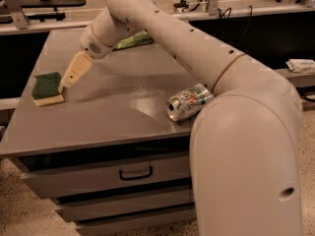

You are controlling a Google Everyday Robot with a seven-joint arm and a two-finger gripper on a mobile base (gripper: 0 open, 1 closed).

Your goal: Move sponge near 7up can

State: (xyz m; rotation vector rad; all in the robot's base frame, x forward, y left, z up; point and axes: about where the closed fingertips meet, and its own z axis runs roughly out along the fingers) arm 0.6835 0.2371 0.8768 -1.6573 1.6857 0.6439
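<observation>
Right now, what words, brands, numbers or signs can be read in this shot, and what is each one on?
No text reads clearly.
The can, lying on its side: green-and-white label with a red mark, lettering too blurred to read.
The green bag, partly hidden: no legible print.
The sponge, the gripper just beside its right edge, and the drawers: no text visible.
</observation>
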